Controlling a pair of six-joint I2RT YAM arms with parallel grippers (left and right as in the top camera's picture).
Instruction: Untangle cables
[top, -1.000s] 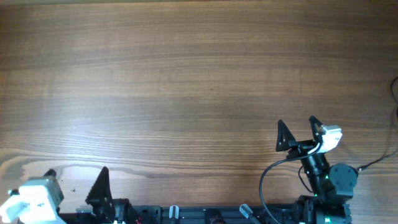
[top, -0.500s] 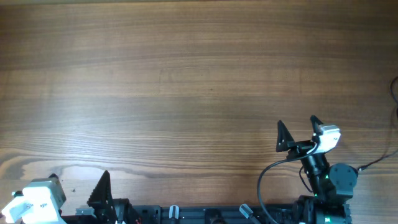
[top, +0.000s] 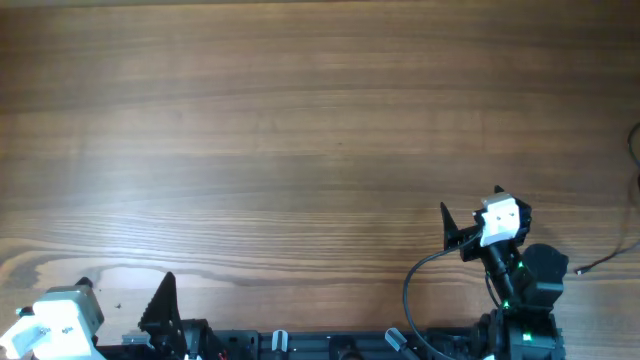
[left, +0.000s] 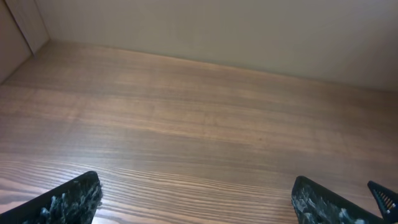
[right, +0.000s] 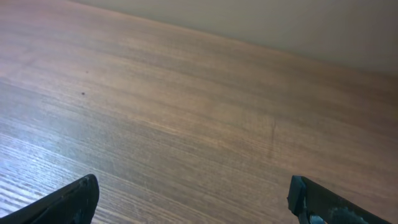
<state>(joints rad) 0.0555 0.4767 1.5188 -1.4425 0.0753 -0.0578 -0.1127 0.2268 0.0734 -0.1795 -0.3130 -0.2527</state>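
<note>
A very thin black cord shows only at the table's right edge in the overhead view: a short bend and a strand ending in a small plug tip. The rest of it is out of view. My right gripper is open and empty, low over the table, left of that plug tip. Its wrist view shows both fingers wide apart over bare wood. My left gripper is open and empty at the near left edge. Its fingers are wide apart over bare wood.
The wooden table fills the overhead view. A pale wall rises behind its far edge. A thicker black arm cable loops beside the right arm's base.
My right gripper has turned and shifted slightly left and toward the near edge. My left gripper has drawn back slightly toward the near edge. Both have stayed open.
</note>
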